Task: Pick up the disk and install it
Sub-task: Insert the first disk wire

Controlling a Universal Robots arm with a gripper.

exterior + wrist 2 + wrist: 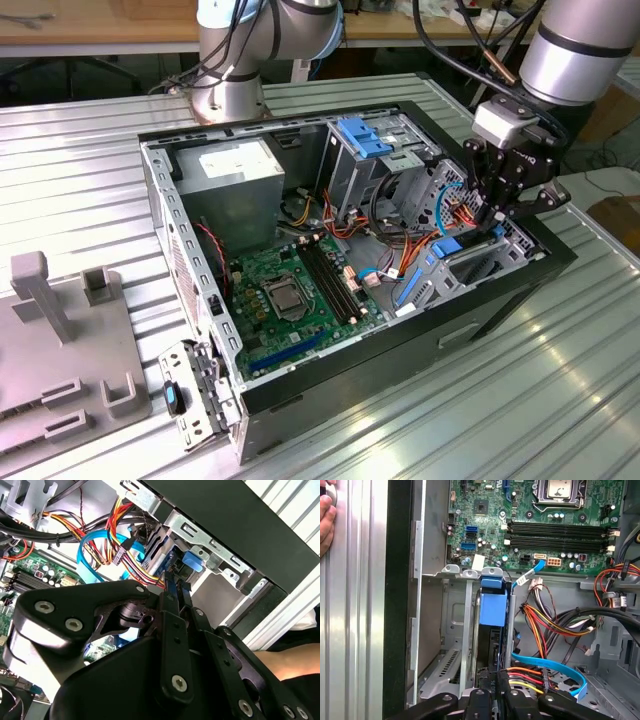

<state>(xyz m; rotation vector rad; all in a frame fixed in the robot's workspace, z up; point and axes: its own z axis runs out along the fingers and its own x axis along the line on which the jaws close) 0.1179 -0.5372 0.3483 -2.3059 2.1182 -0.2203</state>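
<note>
The disk (492, 612) stands on edge inside a slot of the metal drive cage (466, 630), at the corner of the open computer case (200, 300) on the exterior view's right. Its bright blue carrier faces the motherboard and its dark grey body runs back toward my gripper. My gripper (493, 689) hangs over that cage (497, 222), with its black fingers (171, 600) drawn together. The tips are at the disk's near end, with its edge between them.
Orange, yellow and red power wires and blue data cables (555, 667) lie right beside the cage. The green motherboard (290, 290) covers part of the case floor. A second arm's base (235, 60) stands behind the case. Grey fixtures (70, 340) sit at the exterior view's left. A person's hand (325, 520) rests on the table.
</note>
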